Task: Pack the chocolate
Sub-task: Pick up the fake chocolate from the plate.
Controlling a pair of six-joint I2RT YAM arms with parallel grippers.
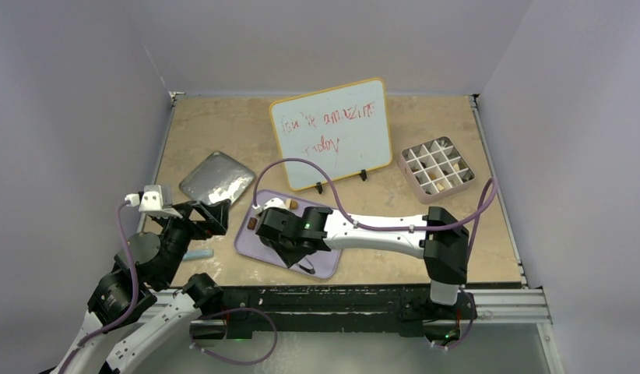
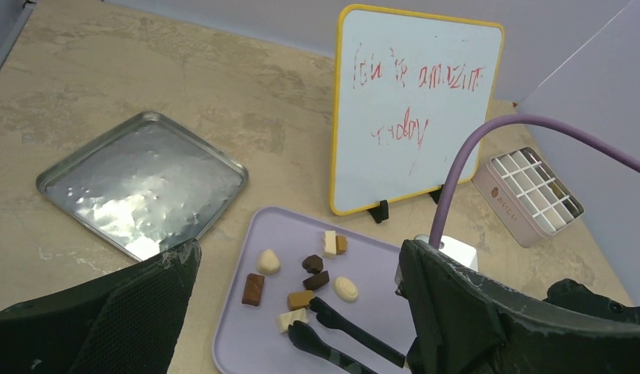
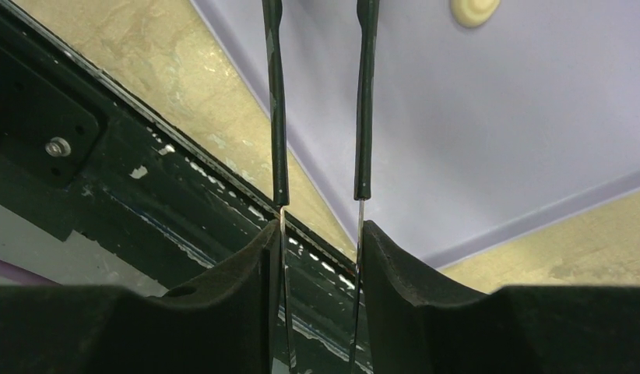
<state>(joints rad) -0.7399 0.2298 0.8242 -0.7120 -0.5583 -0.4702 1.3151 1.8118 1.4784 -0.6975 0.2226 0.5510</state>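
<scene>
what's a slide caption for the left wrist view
Chocolate pieces on a lavender tray with black tongs, whiteboard behind.

The metal tray is glossy and dimpled, the lavender tray smooth matt plastic, the chocolate smooth, the tongs black-coated metal.

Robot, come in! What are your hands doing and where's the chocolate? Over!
Left gripper open, empty, beside the lavender tray. Right gripper shut on tweezers, tips over the tray. Chocolate loose on the tray, near the tips. Whiteboard behind, not blocking.
</scene>
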